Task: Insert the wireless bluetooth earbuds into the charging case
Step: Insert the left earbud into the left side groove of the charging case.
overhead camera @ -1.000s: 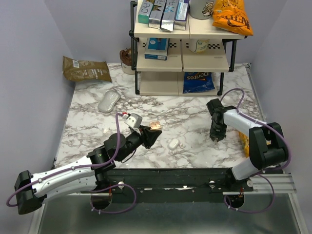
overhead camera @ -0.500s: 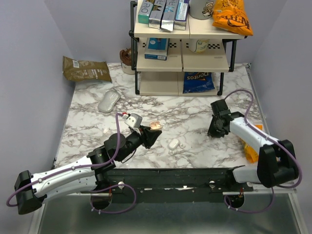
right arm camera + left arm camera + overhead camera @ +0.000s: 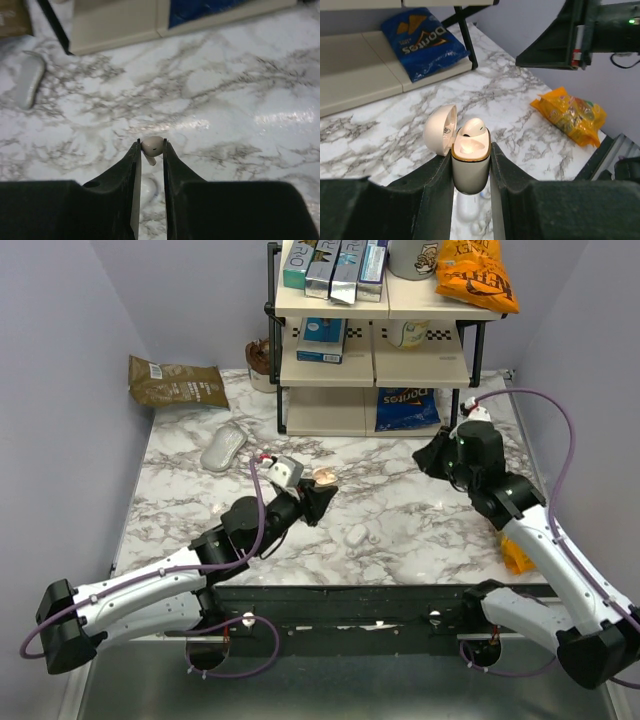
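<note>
Marble tabletop (image 3: 400, 490): white with grey veins. Walls shut in the left, back and right edges; the arm bases line the near edge.
Left fingers (image 3: 440, 175): clenched on the lower shell of the charging case (image 3: 470, 167), holding it upright and off the tabletop, left of centre.
Charging case: lid hinged open to the left, gold rim showing, with a seated earbud (image 3: 471, 127) standing in it.
Right fingers (image 3: 134, 160): pinched at the tips on a loose earbud (image 3: 152, 145), raised well right of the case.
Open room: bare marble lies between the two arms, apart from a small white oval object (image 3: 357, 535).
Back edge: shelf rack (image 3: 370, 350) with a blue Doritos bag (image 3: 407, 408) on its bottom shelf.
Left side: computer mouse (image 3: 223, 448).
Right edge: orange snack bag (image 3: 570, 115).
</note>
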